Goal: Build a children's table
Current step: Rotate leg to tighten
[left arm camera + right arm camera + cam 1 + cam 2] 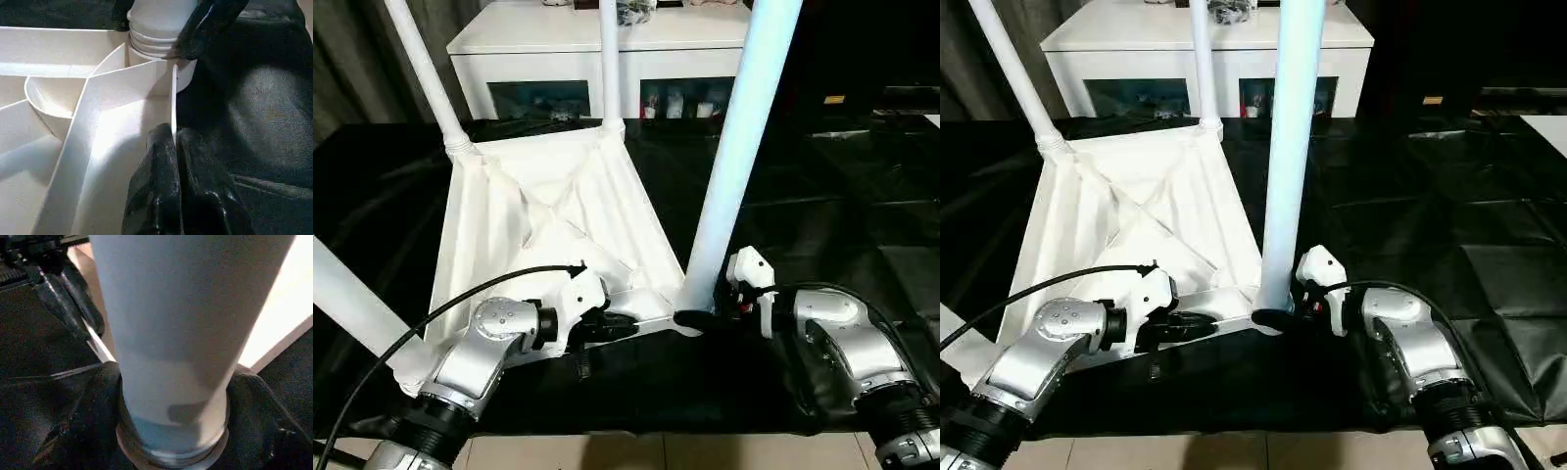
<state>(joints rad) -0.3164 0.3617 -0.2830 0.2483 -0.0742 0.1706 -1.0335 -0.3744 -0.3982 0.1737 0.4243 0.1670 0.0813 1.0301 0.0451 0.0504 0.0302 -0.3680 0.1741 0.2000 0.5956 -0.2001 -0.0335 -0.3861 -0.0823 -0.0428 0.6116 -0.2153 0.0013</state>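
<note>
1. Seemingly the last of four legs is being seated: the near-right leg (736, 147) stands in its corner socket of the upturned tabletop (548, 211) on the black sheet (822, 206).
2. Left gripper (174, 147) is clenched on the tabletop's thin rim.
3. Right gripper (690, 318) has its black fingers around the leg's base, grasping it.
4. Next, likely twisting or pressing home.
5. Smooth tapered tubes; ribbed white plastic.

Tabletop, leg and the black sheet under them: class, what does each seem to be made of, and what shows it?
Tabletop: likely moulded plastic, white and matte, with thin ribs underneath. Leg: probably smooth white plastic tube, with a soft sheen. Sheet: seemingly glossy plastic film or coated cloth, creased and reflecting light.
</note>
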